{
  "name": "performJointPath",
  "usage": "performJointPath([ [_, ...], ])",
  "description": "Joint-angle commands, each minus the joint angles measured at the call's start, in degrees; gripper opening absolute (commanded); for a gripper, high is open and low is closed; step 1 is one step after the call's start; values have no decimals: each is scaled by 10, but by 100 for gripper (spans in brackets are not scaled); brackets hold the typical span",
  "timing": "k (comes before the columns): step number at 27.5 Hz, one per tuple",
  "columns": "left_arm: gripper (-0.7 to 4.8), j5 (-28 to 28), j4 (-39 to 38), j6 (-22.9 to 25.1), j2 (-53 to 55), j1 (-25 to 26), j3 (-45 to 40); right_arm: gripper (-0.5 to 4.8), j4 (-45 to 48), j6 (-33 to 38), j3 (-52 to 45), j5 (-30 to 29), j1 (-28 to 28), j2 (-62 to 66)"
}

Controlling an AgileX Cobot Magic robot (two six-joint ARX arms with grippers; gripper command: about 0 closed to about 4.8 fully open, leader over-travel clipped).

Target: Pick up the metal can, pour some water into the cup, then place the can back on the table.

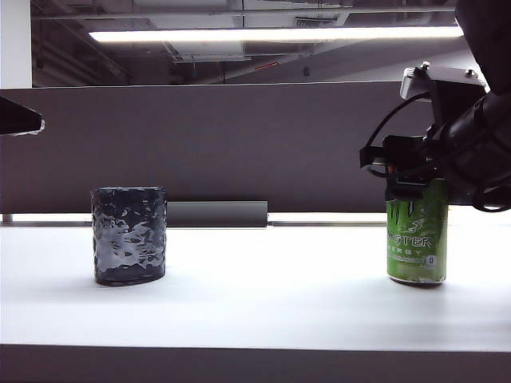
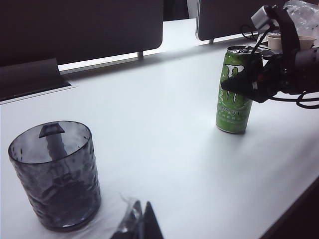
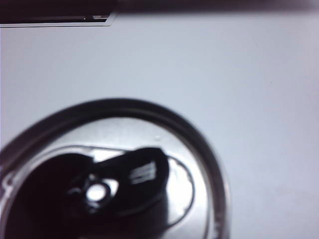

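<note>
The metal can (image 1: 417, 243), bright green with a silver rim, stands upright on the white table (image 1: 263, 295) at the right. My right gripper (image 1: 415, 190) straddles its upper part. In the left wrist view one dark finger (image 2: 238, 85) lies against the can (image 2: 233, 112). The right wrist view looks straight down onto the can's silver lid (image 3: 124, 169); its own fingers are not visible there. The cup (image 1: 128, 235), a dark rippled tumbler, stands at the left. My left gripper (image 2: 142, 224) hovers shut beside the cup (image 2: 55, 177), holding nothing.
A dark grey partition panel (image 1: 200, 144) runs along the back of the table, with a low grey bar (image 1: 217, 214) at its foot. Cables hang off the right arm (image 2: 304, 64). The table's dark front edge (image 1: 255, 363) is near the camera.
</note>
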Motion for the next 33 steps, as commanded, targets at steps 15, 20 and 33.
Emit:
performJointPath([
  [15, -5, 0, 8, 0, 1, 0, 1, 238, 8, -56, 8, -3, 2, -45],
  [20, -5, 0, 8, 0, 1, 0, 1, 238, -9, -65, 39, -31, 2, -49],
  [33, -5, 0, 8, 0, 1, 17, 1, 237, -89, -124, 142, -76, 24, -45],
])
